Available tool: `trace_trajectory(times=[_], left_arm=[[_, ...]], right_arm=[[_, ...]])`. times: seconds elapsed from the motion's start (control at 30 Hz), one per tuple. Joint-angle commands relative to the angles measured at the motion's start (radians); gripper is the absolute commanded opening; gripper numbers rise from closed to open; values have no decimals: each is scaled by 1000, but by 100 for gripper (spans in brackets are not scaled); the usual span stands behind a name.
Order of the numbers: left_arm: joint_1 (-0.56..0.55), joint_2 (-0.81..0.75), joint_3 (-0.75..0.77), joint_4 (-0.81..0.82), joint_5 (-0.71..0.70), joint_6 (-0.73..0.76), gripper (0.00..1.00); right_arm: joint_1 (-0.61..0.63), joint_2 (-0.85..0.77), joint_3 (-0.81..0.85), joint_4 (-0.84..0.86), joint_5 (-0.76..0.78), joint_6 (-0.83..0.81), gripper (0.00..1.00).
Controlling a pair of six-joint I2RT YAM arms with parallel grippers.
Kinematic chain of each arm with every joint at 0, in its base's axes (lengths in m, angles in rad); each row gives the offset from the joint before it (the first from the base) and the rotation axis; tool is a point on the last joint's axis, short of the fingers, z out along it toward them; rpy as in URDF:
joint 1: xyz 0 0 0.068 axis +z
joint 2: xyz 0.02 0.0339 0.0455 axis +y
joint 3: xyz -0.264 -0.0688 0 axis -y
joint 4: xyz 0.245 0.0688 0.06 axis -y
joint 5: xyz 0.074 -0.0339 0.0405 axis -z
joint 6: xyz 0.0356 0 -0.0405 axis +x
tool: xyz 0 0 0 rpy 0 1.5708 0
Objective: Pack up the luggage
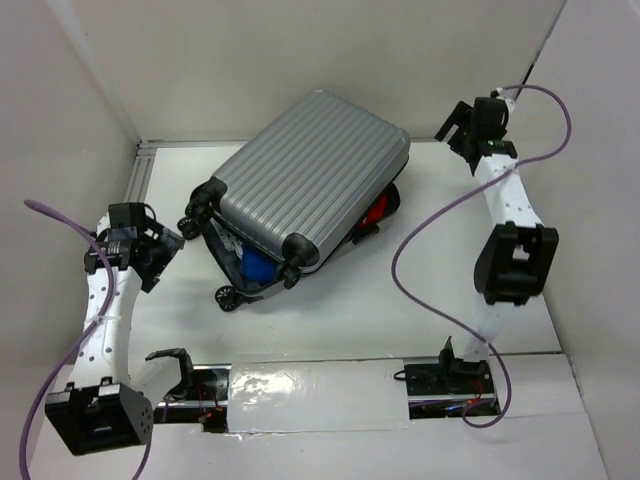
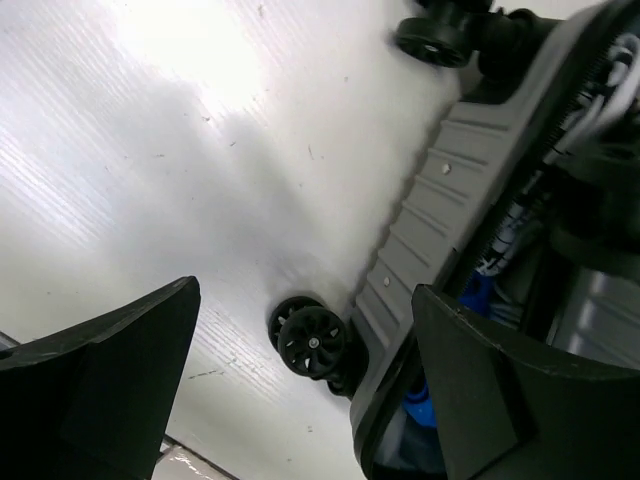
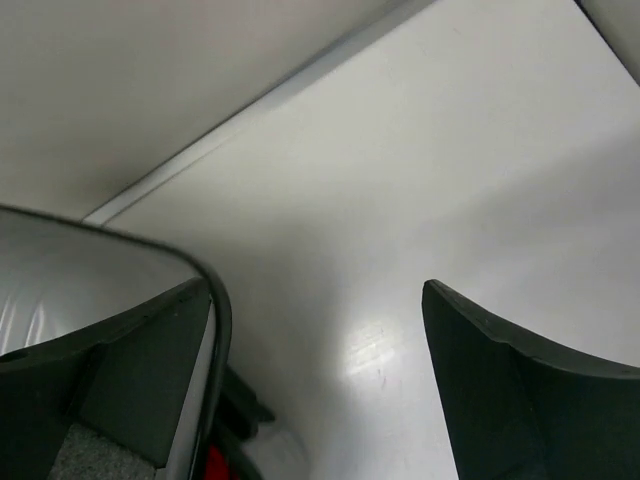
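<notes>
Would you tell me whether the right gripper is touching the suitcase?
Apart. The top external view shows bare table between the open right gripper and the far corner of the suitcase.

Luggage [image 1: 315, 170] lid ajar, blue item [image 1: 258, 265] and red item [image 1: 375, 212] inside

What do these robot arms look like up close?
The left arm and right arm are white segments with boxy black joints. The left gripper and right gripper are black, each with two wedge-shaped fingers. A purple cable loops along each arm.
</notes>
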Motion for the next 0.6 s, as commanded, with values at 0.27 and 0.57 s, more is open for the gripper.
trace_trajectory(times=[0.27, 0.57], left_arm=[[49, 164, -90, 223, 118, 61, 95], [-9, 317, -90, 239, 35, 32, 95]], right_arm=[[-41, 605, 660, -124, -384, -204, 89], [91, 719, 697, -50, -488, -384, 90]])
